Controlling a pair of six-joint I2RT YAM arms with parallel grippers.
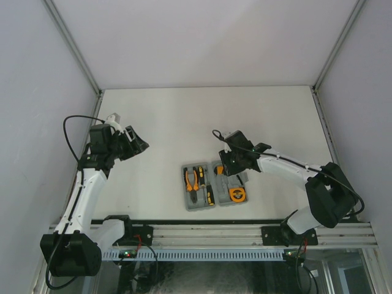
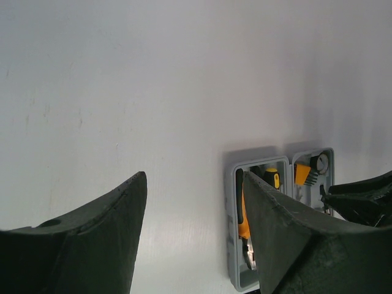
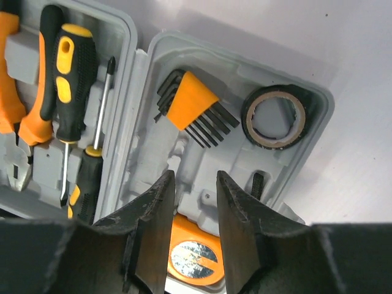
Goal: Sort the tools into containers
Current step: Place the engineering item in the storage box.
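Right now every tool looks to be lying in the case (image 3: 160, 144), which sits open on the table (image 1: 184, 122) between the two arms, so you seem to be at the tail end of the sorting. The pliers (image 3: 12, 92) and the two screwdrivers (image 3: 68, 73) fill the left half. The hex key set (image 3: 193, 107), the black ring (image 3: 274, 116) and the tape measure (image 3: 193, 257) fill the right half. Your right gripper (image 3: 195, 184) hangs low over that right half, above the hex key set, its jaws a little apart with nothing between them. Whether its fingers touch the hex key set you cannot tell from the wrist view. Your left gripper (image 2: 195, 177) hovers well off to the left of the case, spread wide and empty. As a judgement, the step in hand is reaching for the hex key set. Next you likely need to lower the right gripper, clear of the case walls, and close it on the hex key set, then check that each tool lies flat
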